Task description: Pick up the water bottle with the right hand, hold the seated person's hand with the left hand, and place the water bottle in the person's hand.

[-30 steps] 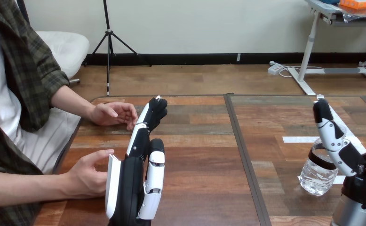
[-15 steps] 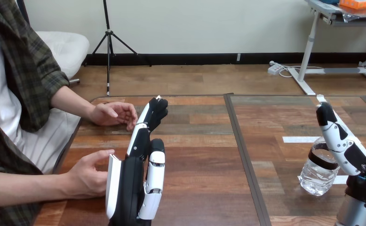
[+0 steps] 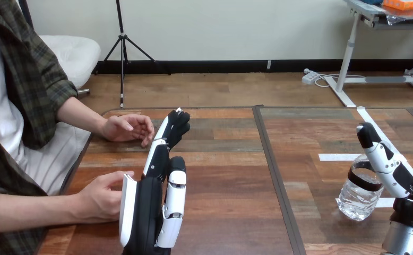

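A clear water bottle (image 3: 358, 195) with a black band near its top stands upright on the table at the right. My right hand (image 3: 391, 171) hangs just above and to the right of it, fingers straight, open, one finger reaching over the bottle's top. My left hand (image 3: 152, 211) stands on edge at the lower centre-left, fingers stretched forward, open and holding nothing. The person's nearer hand (image 3: 101, 196) lies close against the outer side of my left hand; I cannot tell if they touch. The person's farther hand (image 3: 127, 128) rests on the table near my left fingertips (image 3: 177, 121).
The wooden table (image 3: 231, 175) has a dark seam (image 3: 270, 159) running front to back through its middle. White tape strips (image 3: 337, 157) lie on the right half near the bottle. The person sits at the table's left edge.
My right hand has come down closer to the bottle's top. The person's nearer hand has edged slightly toward my left hand. My left hand has stayed put.
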